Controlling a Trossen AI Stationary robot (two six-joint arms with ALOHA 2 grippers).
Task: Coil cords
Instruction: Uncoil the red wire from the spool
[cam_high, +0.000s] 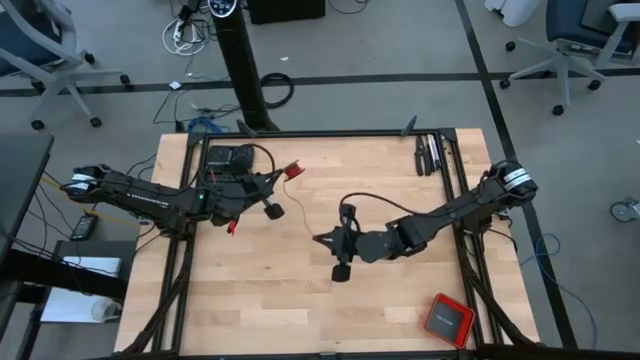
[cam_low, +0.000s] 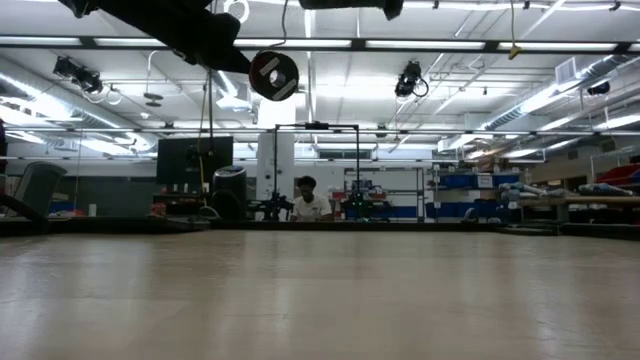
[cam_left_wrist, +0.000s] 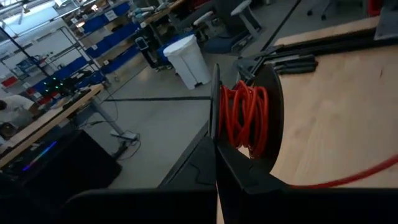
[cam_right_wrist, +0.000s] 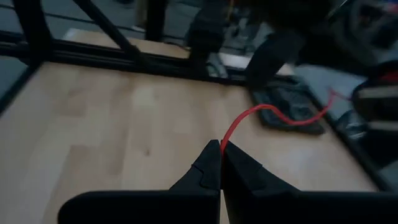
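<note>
The cord is one thin red wire. Several turns of it form a small coil (cam_left_wrist: 244, 118) on a black spool held by my left gripper, seen as a red tuft (cam_high: 293, 171) at the far left middle of the table. From the coil a loose strand (cam_left_wrist: 354, 177) runs across the wood to my right gripper (cam_high: 318, 238), which is shut on it near the table's middle. My left gripper (cam_high: 283, 177) is shut too and sits above the table, pointing roughly level. Both grippers are raised clear of the wood. My left gripper carries the coil's turns (cam_left_wrist: 249, 134) wrapped around the spool, which it holds at its fingertips; whether a strand is also pinched between the pads cannot be seen. The coil is clear of the table. My right gripper pinches the single red strand (cam_right_wrist: 223, 143) between its two fingertips (cam_right_wrist: 208, 163). The strand rises from them in a slack arc (cam_right_wrist: 261, 107) toward the left arm.
A red square box (cam_high: 447, 318) lies at the near right corner. A black device (cam_high: 230, 158) sits at the far left edge behind the left arm, and dark tools (cam_high: 430, 152) lie at the far right. The near half of the table is bare wood (cam_high: 260, 300).
</note>
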